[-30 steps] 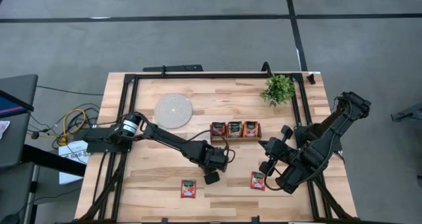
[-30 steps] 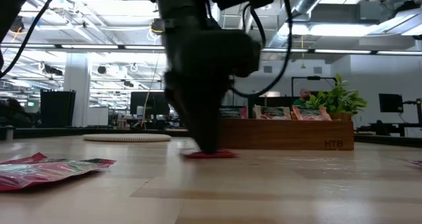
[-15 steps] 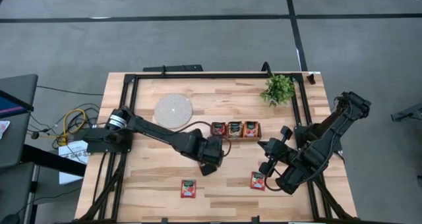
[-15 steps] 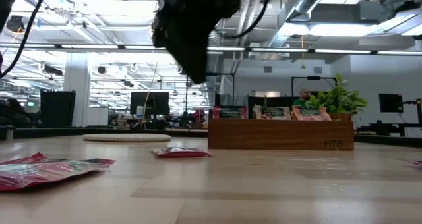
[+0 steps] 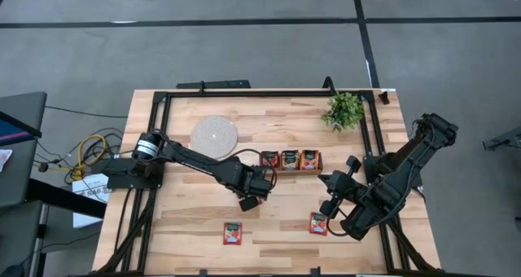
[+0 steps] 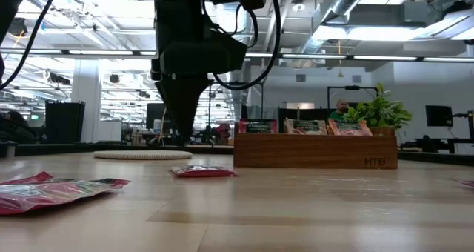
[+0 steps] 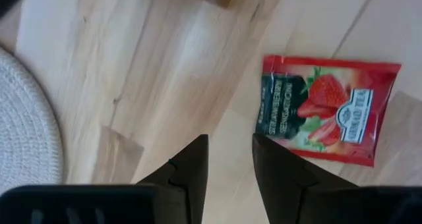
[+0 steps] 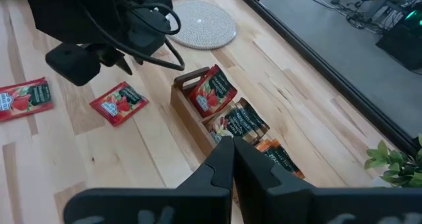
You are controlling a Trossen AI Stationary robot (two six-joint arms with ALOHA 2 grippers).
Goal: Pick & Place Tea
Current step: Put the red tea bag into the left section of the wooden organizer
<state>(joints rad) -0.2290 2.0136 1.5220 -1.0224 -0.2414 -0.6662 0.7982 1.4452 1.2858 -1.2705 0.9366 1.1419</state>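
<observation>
We see the left tool, fingers slightly parted and empty, hovering just beside the wooden tray, a red tea sachet flat on the table below; the right tool, pressed together, waits beyond the tray.

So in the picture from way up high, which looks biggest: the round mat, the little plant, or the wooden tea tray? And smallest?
1. Round mat, clearly the biggest.
2. Wooden tea tray and little plant: the tray looks longer but narrower, the plant bushier. Too alike to rank.
</observation>
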